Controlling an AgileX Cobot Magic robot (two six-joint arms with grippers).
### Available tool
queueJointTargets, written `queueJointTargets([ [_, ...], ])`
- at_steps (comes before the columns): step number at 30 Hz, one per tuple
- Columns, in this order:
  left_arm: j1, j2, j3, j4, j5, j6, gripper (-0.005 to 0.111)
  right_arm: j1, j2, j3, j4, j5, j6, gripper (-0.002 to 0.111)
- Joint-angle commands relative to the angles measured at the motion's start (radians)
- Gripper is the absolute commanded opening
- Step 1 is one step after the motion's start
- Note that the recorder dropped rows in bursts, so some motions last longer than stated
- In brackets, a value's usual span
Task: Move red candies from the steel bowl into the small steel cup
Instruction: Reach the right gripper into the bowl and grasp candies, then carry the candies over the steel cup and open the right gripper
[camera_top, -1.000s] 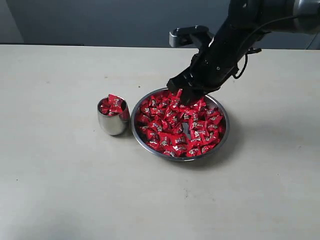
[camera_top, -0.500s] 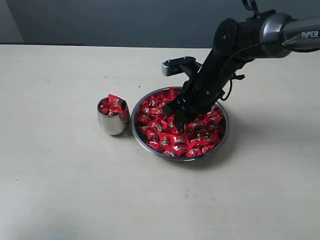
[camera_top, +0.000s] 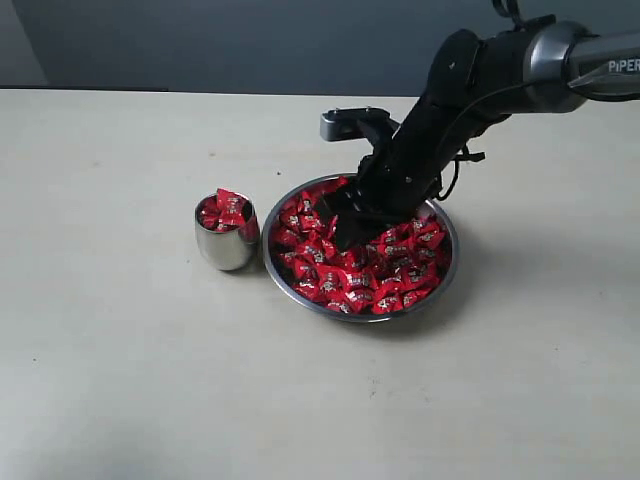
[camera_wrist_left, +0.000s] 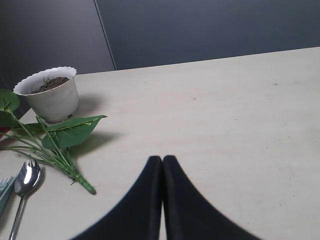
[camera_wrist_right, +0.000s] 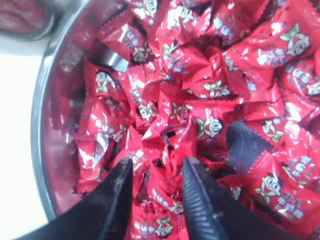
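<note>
Candies (camera_wrist_right: 175, 115): likely light, crinkly, slippery; pinch body, not ends. Right fingers (camera_wrist_right: 205, 210) parted, tips in bowl (camera_wrist_right: 36, 135) pile. Left fingers (camera_wrist_left: 145, 200) pressed together, empty.

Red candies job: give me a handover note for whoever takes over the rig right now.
Right gripper: open, fingertips down in the red candies in the steel bowl, nothing gripped yet.
Left gripper: shut, empty, over bare table.
Small steel cup: upright beside the bowl, heaped with candies.
Done: cup filled to the brim.
Left: bowl nearly full; close on a candy, lift, drop it in the cup if it holds more.
</note>
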Motion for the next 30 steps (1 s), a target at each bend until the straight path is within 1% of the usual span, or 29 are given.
queueJointTargets([
  [1, -0.001, -0.004, 0.005, 0.002, -0.008, -0.004, 0.0, -0.002, 0.0, 0.004, 0.049, -0.067, -0.007, 0.043],
  [5, -0.001, -0.004, 0.005, 0.002, -0.008, -0.004, 0.0, -0.002, 0.008, 0.004, 0.049, -0.08, -0.007, 0.045],
  [7, -0.001, -0.004, 0.005, 0.002, -0.008, -0.004, 0.0, -0.002, 0.021, 0.004, 0.047, -0.067, -0.007, 0.043],
  [8, -0.001, -0.004, 0.005, 0.002, -0.008, -0.004, 0.0, -0.002, 0.031, 0.004, 0.046, -0.059, -0.004, 0.039],
  [10, -0.001, -0.004, 0.005, 0.002, -0.008, -0.004, 0.0, -0.002, 0.044, 0.004, 0.046, -0.045, -0.004, 0.031],
  [12, -0.001, -0.004, 0.005, 0.002, -0.008, -0.004, 0.0, -0.002, 0.05, 0.004, 0.046, -0.036, 0.014, 0.016],
  [13, -0.001, -0.004, 0.005, 0.002, -0.008, -0.004, 0.0, -0.002, 0.046, 0.004, 0.041, -0.036, 0.037, 0.006],
  [14, -0.001, -0.004, 0.005, 0.002, -0.008, -0.004, 0.0, -0.002, 0.036, 0.004, 0.041, -0.039, 0.055, 0.0],
  [26, -0.001, -0.004, 0.005, 0.002, -0.01, -0.004, 0.0, -0.004, -0.198, 0.004, 0.028, -0.082, 0.066, -0.001],
  [30, -0.001, -0.004, 0.005, 0.002, -0.01, -0.004, 0.0, 0.001, -0.223, -0.03, 0.091, -0.061, 0.049, -0.001],
])
